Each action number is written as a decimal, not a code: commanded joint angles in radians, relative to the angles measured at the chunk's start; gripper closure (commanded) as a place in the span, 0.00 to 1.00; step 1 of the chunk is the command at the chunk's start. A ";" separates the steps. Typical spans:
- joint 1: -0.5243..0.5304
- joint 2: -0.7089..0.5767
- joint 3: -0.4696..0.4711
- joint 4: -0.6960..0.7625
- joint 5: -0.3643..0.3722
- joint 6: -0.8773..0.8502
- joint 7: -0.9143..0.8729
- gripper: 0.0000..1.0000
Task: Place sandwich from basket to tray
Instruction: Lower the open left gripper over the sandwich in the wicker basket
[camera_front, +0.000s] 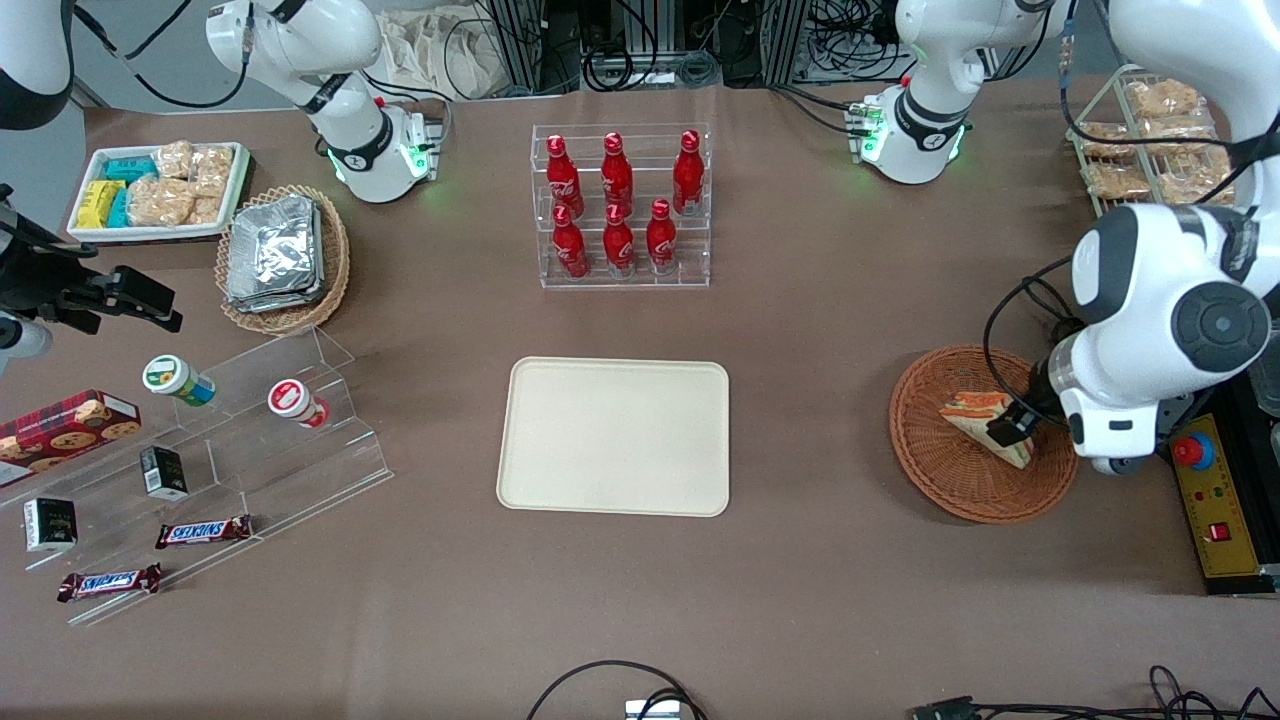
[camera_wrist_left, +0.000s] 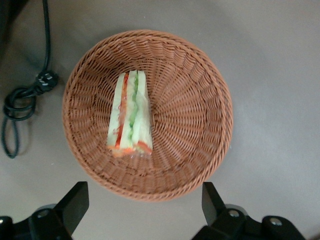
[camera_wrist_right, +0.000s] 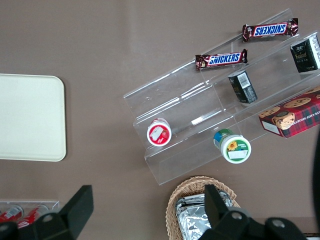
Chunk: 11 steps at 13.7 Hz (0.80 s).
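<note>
The sandwich (camera_front: 972, 411), a pale bread wedge with orange and green filling, lies in the round reddish-brown wicker basket (camera_front: 925, 460) toward the working arm's end of the table. In the left wrist view the sandwich (camera_wrist_left: 130, 116) rests on its side in the basket (camera_wrist_left: 195, 120). My gripper (camera_front: 1012, 428) hangs above the basket, over the sandwich's wider end, and partly hides it. The gripper (camera_wrist_left: 142, 204) is open, with nothing between its fingers (camera_wrist_left: 74, 204). The cream tray (camera_front: 615, 436) lies flat at the table's middle, with nothing on it.
A clear rack of red bottles (camera_front: 620, 205) stands farther from the front camera than the tray. A control box with a red button (camera_front: 1212, 500) and a black cable (camera_wrist_left: 22, 95) lie beside the basket. A wire rack of snack packs (camera_front: 1150, 140) stands near the working arm.
</note>
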 joint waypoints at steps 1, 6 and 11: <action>0.022 0.019 0.000 -0.062 -0.010 0.113 -0.048 0.00; 0.022 0.039 0.021 -0.137 -0.007 0.175 -0.114 0.00; 0.022 0.043 0.070 -0.251 -0.001 0.310 -0.113 0.00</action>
